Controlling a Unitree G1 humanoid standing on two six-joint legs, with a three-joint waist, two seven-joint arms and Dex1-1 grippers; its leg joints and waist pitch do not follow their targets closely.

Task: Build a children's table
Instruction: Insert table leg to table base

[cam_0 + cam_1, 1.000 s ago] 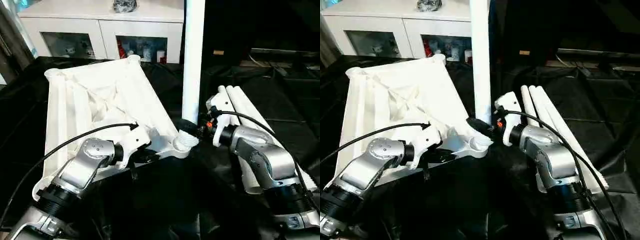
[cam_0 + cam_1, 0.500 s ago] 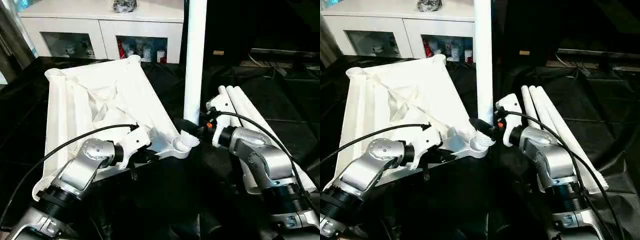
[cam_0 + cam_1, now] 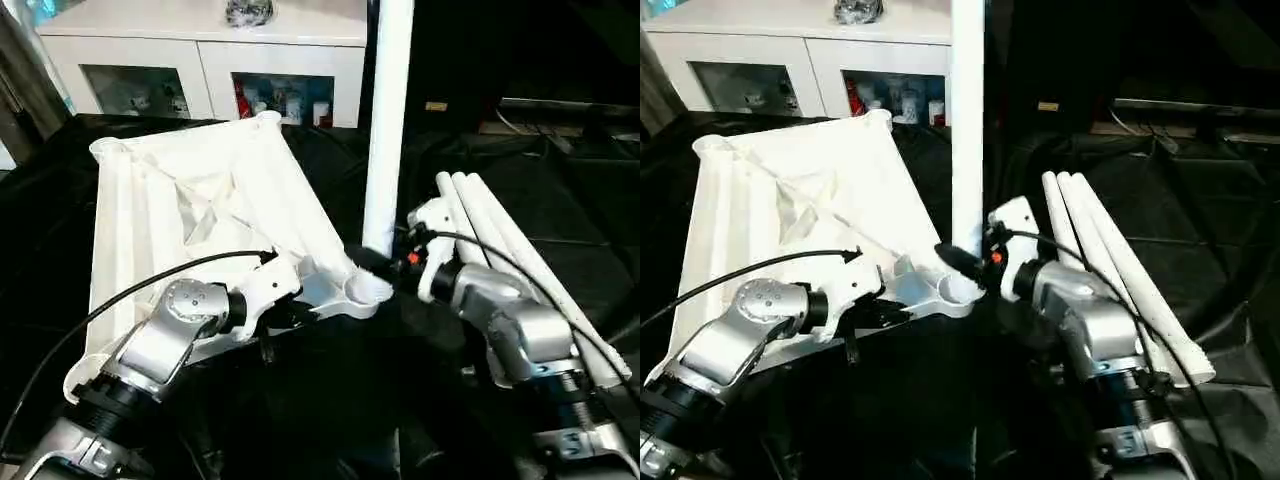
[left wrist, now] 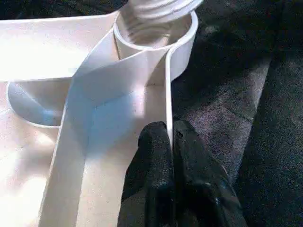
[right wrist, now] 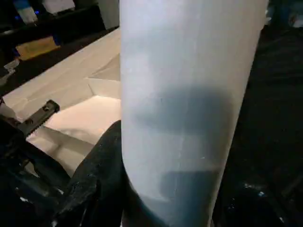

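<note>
White table top (image 3: 190, 210) lying ribbed side up on black cloth (image 3: 330, 400), left gripper (image 4: 171, 142) pinching its rim wall, right gripper (image 3: 372, 262) clasping upright tube leg (image 3: 387, 120) — entering corner socket (image 3: 365, 290) at the top's 4 o'clock, three spare legs (image 3: 510, 250) lying at 3 o'clock.

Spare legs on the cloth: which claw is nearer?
Right. The right claw grips the upright leg just beside the spare legs. The left claw pinches the tabletop rim, just short of that corner socket.
</note>
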